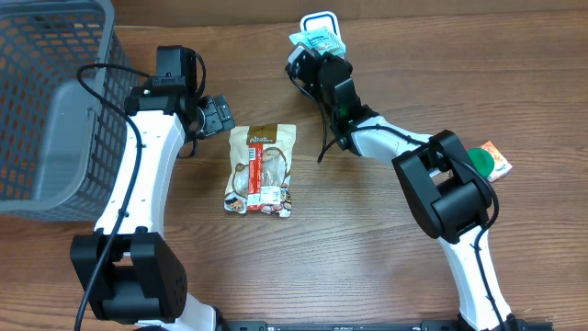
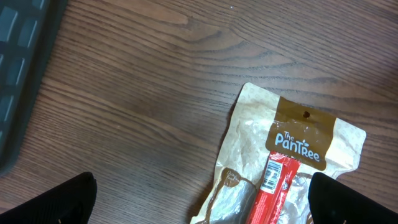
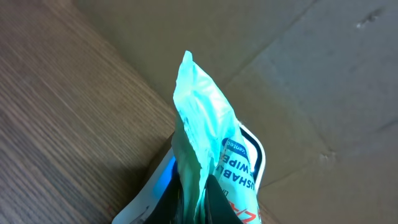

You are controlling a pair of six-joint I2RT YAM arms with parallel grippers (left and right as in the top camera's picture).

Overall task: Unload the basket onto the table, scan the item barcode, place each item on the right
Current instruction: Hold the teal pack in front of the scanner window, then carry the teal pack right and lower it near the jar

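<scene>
Overhead, the grey plastic mesh basket (image 1: 46,101) sat to the left of the left gripper (image 1: 217,116), whose jaws gaped wide. The brown-and-clear snack pouch (image 1: 262,170) lay flat just beside its fingertips. The right gripper (image 1: 310,57) was clamped on the teal wipes packet (image 1: 320,37).

The table (image 1: 367,267) is showing warm brown wood grain; the basket (image 1: 37,55) is showing a grey mesh; the snack pouch (image 1: 262,170) is showing pale tan with a dark brown header band and a red strip; the wipes packet (image 3: 202,118) is showing mint green with white and blue print; the small packet (image 1: 497,159) is showing orange
</scene>
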